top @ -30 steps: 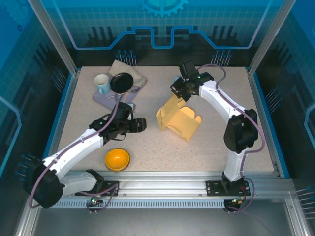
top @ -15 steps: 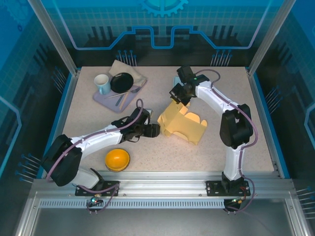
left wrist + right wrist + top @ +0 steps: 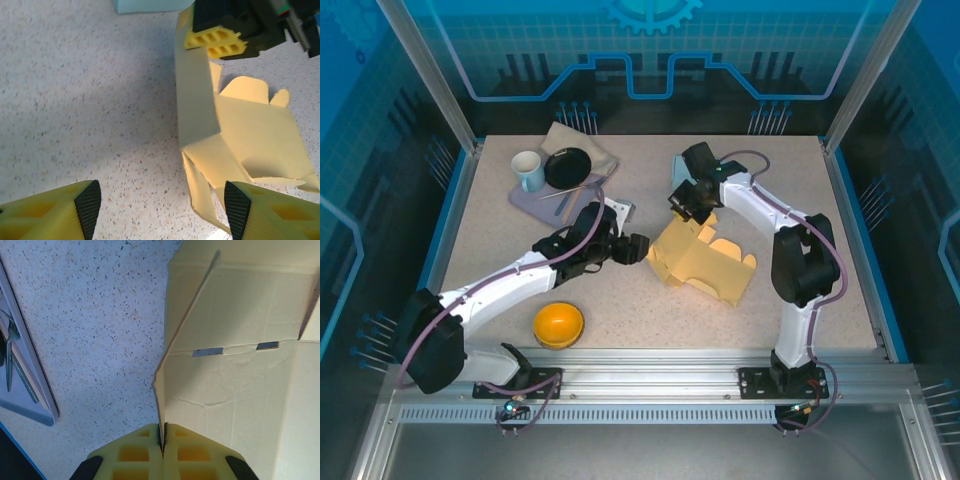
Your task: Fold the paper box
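The paper box [image 3: 705, 262] is a yellow, partly folded cardboard blank lying on the table right of centre; its panels and flaps also show in the left wrist view [image 3: 250, 140] and the right wrist view [image 3: 240, 365]. My right gripper [image 3: 688, 208] is shut on the box's upper left flap edge [image 3: 161, 430], holding it raised. My left gripper [image 3: 638, 249] stands open just left of the box, its right fingertip [image 3: 236, 205] beside the box's near corner flaps and nothing between its fingers.
A grey tray [image 3: 525, 202] at the back left carries a light blue mug [image 3: 528, 170], a black bowl [image 3: 567, 167] and cutlery, with a tan cloth [image 3: 600, 150] behind. An orange bowl [image 3: 559, 324] sits near the front edge. A pale blue sheet [image 3: 682, 168] lies behind the right gripper.
The left arm has swung right and forward until its gripper reached the box's left edge. The right gripper dragged the box down and to the right, lowering its raised flap.
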`<state>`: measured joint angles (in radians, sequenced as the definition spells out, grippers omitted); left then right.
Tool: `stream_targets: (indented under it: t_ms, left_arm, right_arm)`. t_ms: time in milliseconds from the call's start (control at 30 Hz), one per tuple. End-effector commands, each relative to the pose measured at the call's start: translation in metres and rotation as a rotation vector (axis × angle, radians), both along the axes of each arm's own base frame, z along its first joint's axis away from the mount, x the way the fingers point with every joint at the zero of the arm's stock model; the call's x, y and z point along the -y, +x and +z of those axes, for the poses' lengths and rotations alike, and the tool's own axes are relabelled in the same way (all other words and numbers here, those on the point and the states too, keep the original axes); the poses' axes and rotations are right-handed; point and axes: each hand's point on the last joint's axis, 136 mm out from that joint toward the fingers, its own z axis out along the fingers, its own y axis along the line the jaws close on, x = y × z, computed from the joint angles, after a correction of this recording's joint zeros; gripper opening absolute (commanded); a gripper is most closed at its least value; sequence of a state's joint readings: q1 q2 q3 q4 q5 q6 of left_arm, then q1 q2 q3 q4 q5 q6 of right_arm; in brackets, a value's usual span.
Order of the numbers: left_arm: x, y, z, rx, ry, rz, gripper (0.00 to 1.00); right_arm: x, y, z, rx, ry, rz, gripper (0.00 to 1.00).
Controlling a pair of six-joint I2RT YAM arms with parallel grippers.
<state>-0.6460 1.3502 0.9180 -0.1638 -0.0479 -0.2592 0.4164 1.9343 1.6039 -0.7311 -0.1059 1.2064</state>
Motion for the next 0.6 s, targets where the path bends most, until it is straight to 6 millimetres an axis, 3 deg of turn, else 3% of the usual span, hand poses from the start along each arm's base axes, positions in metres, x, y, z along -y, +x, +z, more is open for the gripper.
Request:
stream_targets:
  t_ms: [0, 267, 567]
  left_arm:
    - [0.011, 0.001, -0.001, 0.023, 0.026, -0.097, 0.69]
    - [0.034, -0.002, 0.012, 0.054, 0.006, -0.221, 0.69]
    - [0.039, 0.006, 0.015, 0.07, 0.033, -0.227, 0.69]
  right_arm:
    - [0.003, -0.002, 0.026, 0.022, 0.015, 0.007, 0.0]
    - [-0.001, -0.008, 0.047, 0.036, 0.064, 0.004, 0.0]
    - [-0.006, -0.017, 0.071, 0.064, 0.12, -0.005, 0.0]
